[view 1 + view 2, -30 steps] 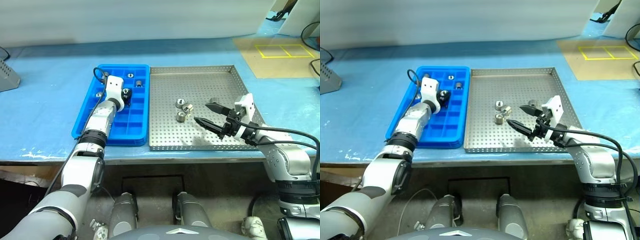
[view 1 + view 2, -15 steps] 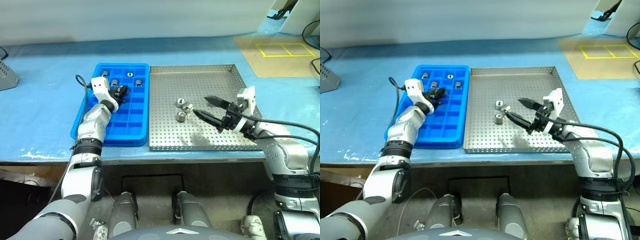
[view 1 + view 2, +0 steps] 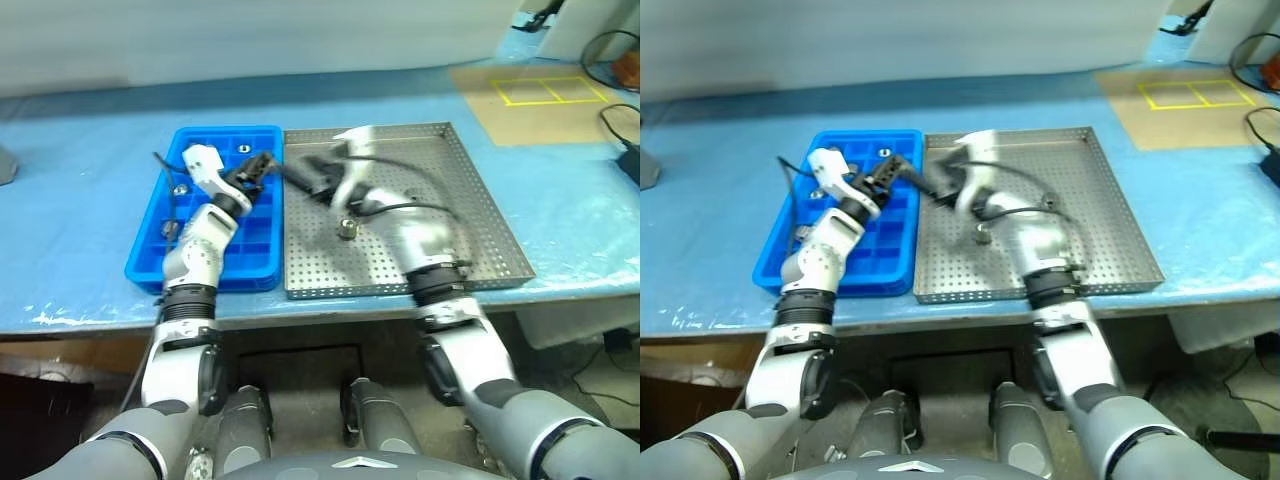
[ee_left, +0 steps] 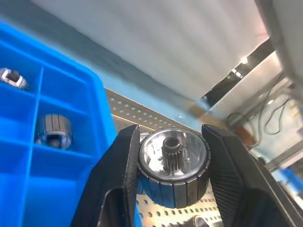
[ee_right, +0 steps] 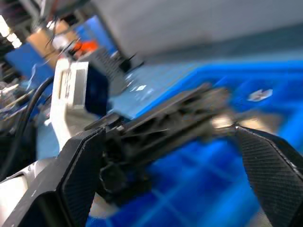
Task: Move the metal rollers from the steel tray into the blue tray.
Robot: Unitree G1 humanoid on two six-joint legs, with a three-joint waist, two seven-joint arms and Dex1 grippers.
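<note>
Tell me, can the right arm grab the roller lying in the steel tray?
Probably yes. The right tool is open, and the roller lies bare on the steel tray beside that arm. The tool is over by the blue tray, so it must pull back.

Blue tray (image 3: 150,265) — bench, left; rollers (image 3: 181,188) in its far cells. Steel tray (image 3: 470,200) touching its right edge; one roller (image 3: 347,229) near centre. Left gripper (image 3: 262,163), right gripper (image 3: 298,175) — meeting above the shared edge, far end.
</note>
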